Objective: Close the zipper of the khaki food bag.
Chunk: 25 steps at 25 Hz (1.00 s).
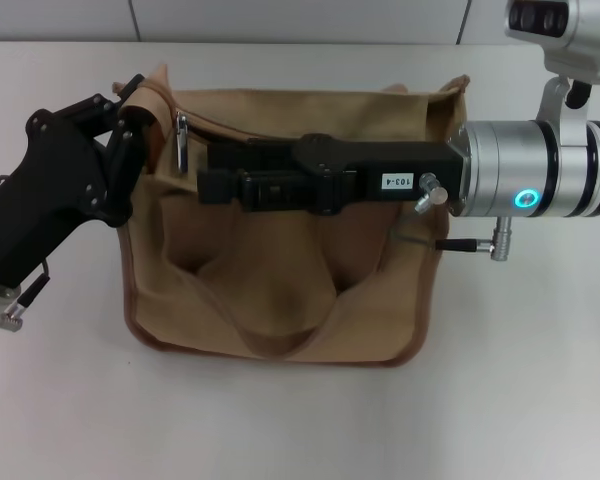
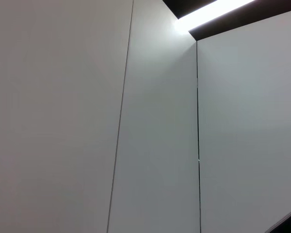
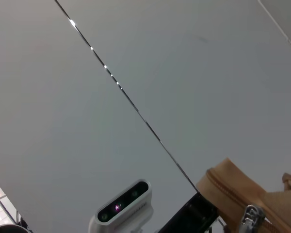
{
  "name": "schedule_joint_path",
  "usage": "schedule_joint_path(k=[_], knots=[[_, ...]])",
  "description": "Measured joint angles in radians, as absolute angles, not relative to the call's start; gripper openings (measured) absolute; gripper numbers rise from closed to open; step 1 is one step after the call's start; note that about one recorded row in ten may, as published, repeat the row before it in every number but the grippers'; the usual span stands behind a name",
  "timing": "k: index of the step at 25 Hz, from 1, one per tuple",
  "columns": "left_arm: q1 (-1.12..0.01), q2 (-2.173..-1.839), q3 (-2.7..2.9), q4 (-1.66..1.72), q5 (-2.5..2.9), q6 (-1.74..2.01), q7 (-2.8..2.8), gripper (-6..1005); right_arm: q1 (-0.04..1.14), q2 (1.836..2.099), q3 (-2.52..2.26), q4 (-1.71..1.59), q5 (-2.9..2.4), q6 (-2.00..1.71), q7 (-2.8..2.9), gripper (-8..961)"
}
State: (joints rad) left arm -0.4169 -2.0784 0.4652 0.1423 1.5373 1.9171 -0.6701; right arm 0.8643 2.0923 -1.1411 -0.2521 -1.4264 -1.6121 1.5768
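Pale grey wall panels (image 2: 155, 121) with thin vertical seams close off the room behind, and a bright ceiling light strip (image 2: 211, 10) shows at the top of the left wrist view. White and matte, the bench (image 1: 520, 400) fills most of the head view, meeting the wall along the upper edge of the frame.

At the centre of the head view lies the khaki food bag (image 1: 280, 290), its looped handle (image 1: 280, 340) spread toward the lower middle and its brown trim running round the lower edge. The zipper (image 1: 181, 140) runs along the bag's upper edge, with its silver pull tab hanging near the upper left corner of the bag; the same tab glints at the lower right of the right wrist view (image 3: 250, 218).

From the left of the frame the left pincer (image 1: 130, 100) reaches the bag's upper left corner, its black fingers clamped on the khaki fabric there. From the right, the silver right arm stretches across the bag's upper half, and the right pincer (image 1: 208, 185) ends just to the right of the pull tab; I cannot tell how it is set.

A small white camera unit (image 3: 123, 206) sits at the lower edge of the right wrist view.
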Motion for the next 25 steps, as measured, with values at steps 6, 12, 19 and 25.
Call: schedule_joint_path(k=[6, 12, 19, 25], knots=[[-0.428, -2.079, 0.471, 0.143, 1.542, 1.918, -0.663, 17, 0.890, 2.092, -1.155, -0.254, -1.422, -1.587, 1.596, 734], [-0.433, -2.080, 0.473, 0.140, 1.544, 1.928, -0.663, 17, 0.904, 2.092, -1.155, -0.254, -1.409, -1.572, 1.600, 733], [-0.435, -2.080, 0.481, 0.138, 1.545, 1.934, -0.663, 18, 0.923, 2.092, -1.182, -0.254, -1.405, -1.565, 1.600, 733], [-0.437, -2.080, 0.491, 0.138, 1.544, 1.937, -0.662, 18, 0.919, 2.092, -1.183, -0.255, -1.398, -1.575, 1.598, 733]])
